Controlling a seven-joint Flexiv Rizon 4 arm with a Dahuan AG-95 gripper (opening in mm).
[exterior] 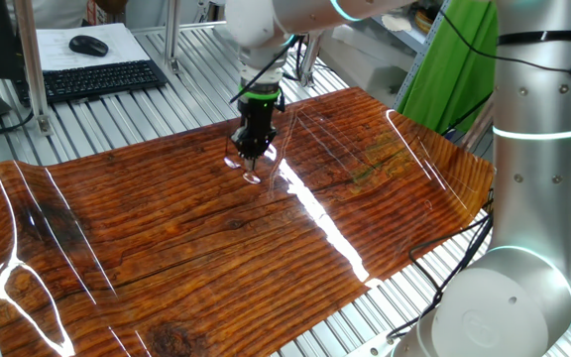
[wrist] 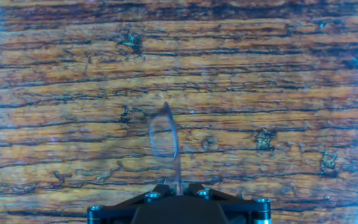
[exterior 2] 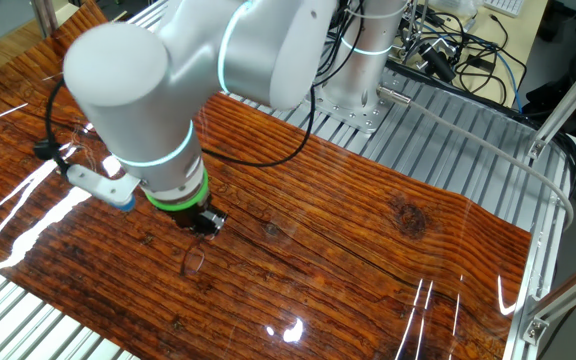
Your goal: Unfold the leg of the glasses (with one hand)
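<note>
gripper (exterior: 254, 156) pinched shut on the glasses (wrist: 164, 138), low over the wood-grain mat (exterior: 167, 248) | lens sticks out past the fingers | guessing it grips the frame so the leg can swing open

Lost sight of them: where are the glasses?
The glasses are pinched in the gripper, low over the wood-grain mat, mid-table; hand view shows one lens just ahead.
</note>
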